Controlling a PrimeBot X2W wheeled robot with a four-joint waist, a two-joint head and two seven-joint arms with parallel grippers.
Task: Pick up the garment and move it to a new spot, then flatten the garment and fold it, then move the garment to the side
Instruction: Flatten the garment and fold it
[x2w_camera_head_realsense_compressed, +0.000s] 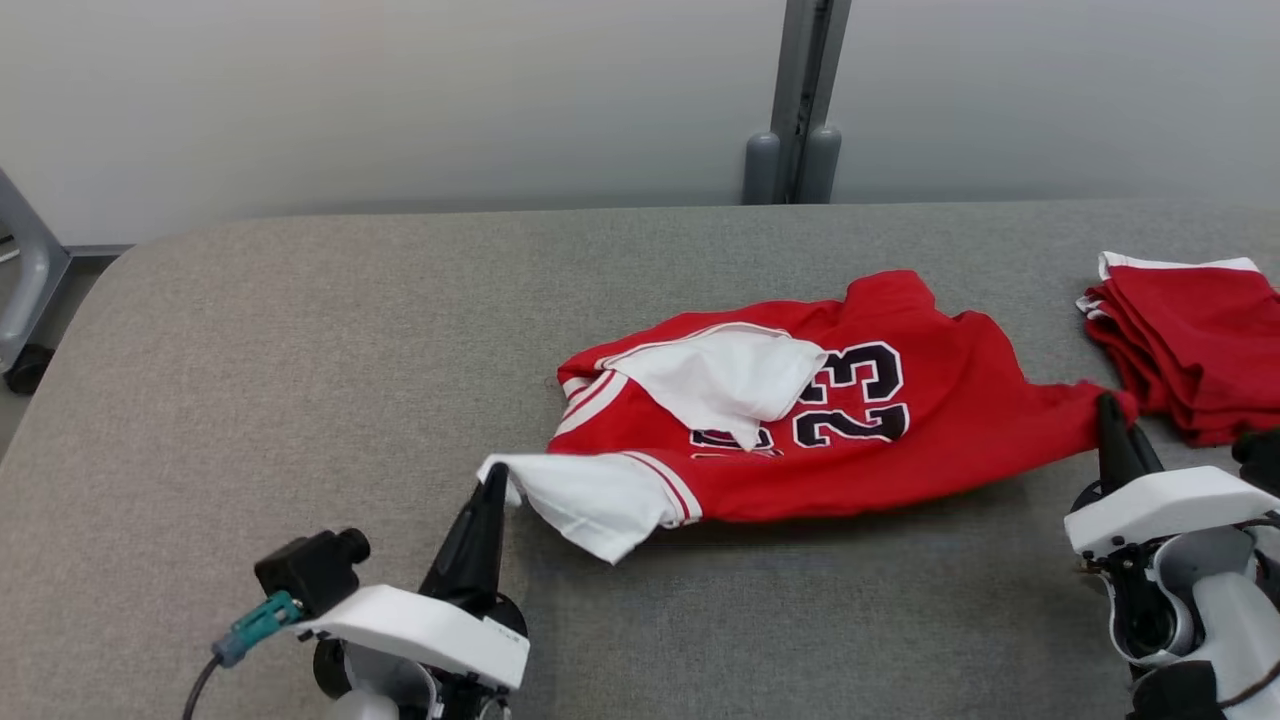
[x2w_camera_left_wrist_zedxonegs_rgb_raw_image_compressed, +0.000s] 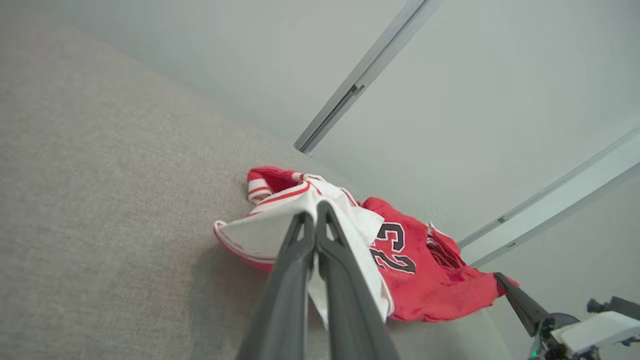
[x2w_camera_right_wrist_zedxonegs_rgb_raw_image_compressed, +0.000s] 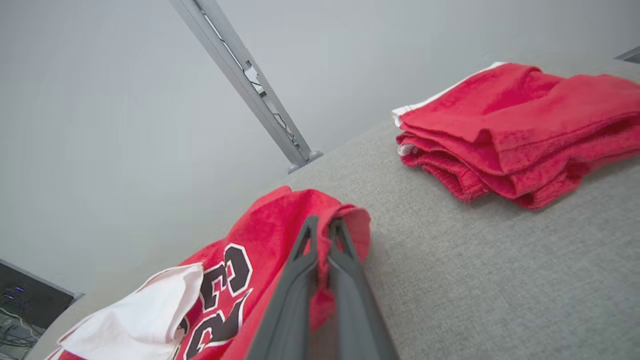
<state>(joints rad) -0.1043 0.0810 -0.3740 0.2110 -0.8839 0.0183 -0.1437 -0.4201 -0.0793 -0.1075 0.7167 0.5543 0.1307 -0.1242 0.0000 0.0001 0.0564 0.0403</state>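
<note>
The garment is a red jersey with black numerals and white sleeves, spread crumpled across the middle of the grey table. My left gripper is shut on the white sleeve at the garment's near left end; in the left wrist view that gripper pinches white cloth of the garment. My right gripper is shut on the red corner at the garment's right end. In the right wrist view that gripper has red cloth of the garment caught between its fingers.
A folded stack of red clothes lies at the table's right edge, just beyond my right gripper, and is seen close in the right wrist view. A grey post stands behind the table. The table's left half is bare cloth.
</note>
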